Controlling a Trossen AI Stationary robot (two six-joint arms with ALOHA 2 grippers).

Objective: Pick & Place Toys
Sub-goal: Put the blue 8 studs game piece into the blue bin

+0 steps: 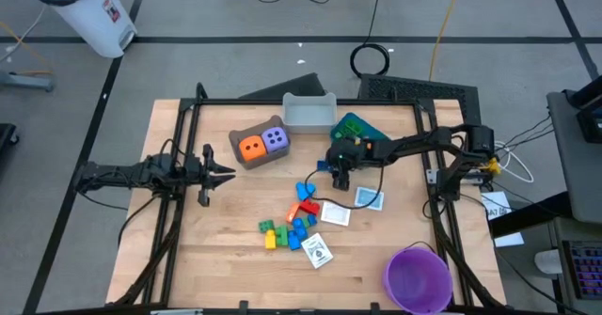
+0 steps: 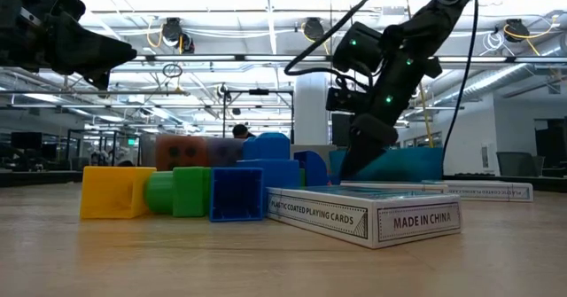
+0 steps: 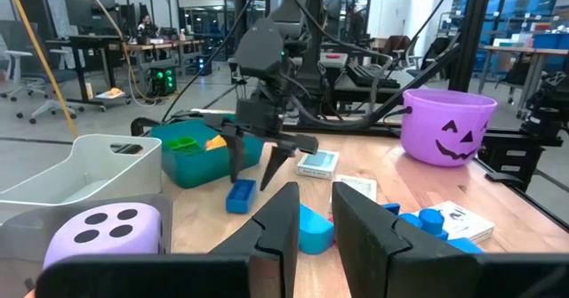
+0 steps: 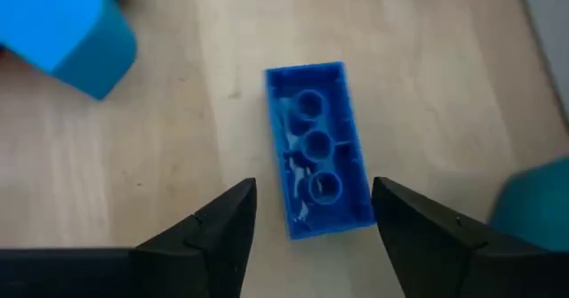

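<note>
Above the surface: right gripper [image 4: 309, 211] hangs over a blue brick [image 4: 317, 149], jaws spread wide on either side, holding nothing.
Blue brick: flat on the wooden surface [image 1: 226, 240], hollow side up, beside the teal bin [image 1: 356, 127].
Left gripper [image 1: 226, 173]: raised at the left, jaws narrow, empty.
Dice: orange [image 1: 250, 147] and purple [image 1: 275, 138] in the brown bin [image 1: 241, 160].
</note>
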